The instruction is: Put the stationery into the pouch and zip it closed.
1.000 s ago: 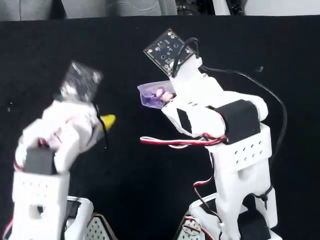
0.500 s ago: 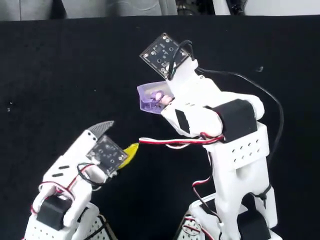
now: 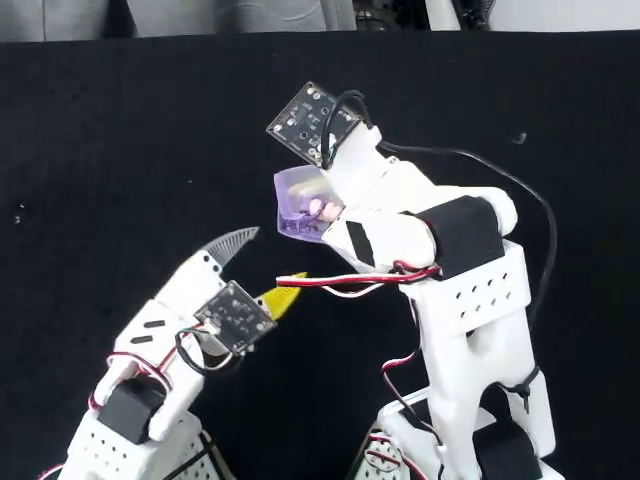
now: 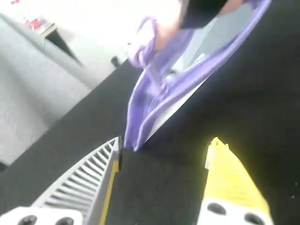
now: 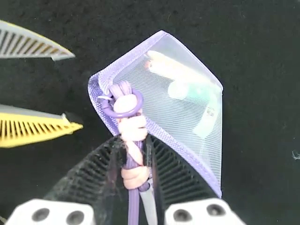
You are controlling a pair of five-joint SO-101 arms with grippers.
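A purple mesh pouch (image 3: 297,202) hangs lifted off the black table (image 3: 120,130). My right gripper (image 5: 134,143) is shut on the pink and purple pull cord (image 5: 127,108) at the pouch's corner. Through the mesh of the pouch (image 5: 183,112) I see a pale pen-like item (image 5: 171,64) and a green item (image 5: 187,89) inside. My left gripper (image 3: 262,268) stands open a short way in front of the pouch, with nothing between its grey finger (image 4: 89,180) and yellow finger (image 4: 229,180). In the left wrist view the pouch (image 4: 187,79) hangs just beyond the fingertips.
The right arm's white body (image 3: 470,300) and its red and white cables (image 3: 340,283) sit close beside the left gripper. The black table cloth runs to the far edge, with grey furniture (image 3: 200,15) behind it.
The left arm swung down and back from the left of the table, then came forward and right toward the pouch, gripper open. The right arm tilted the pouch slightly to the left.
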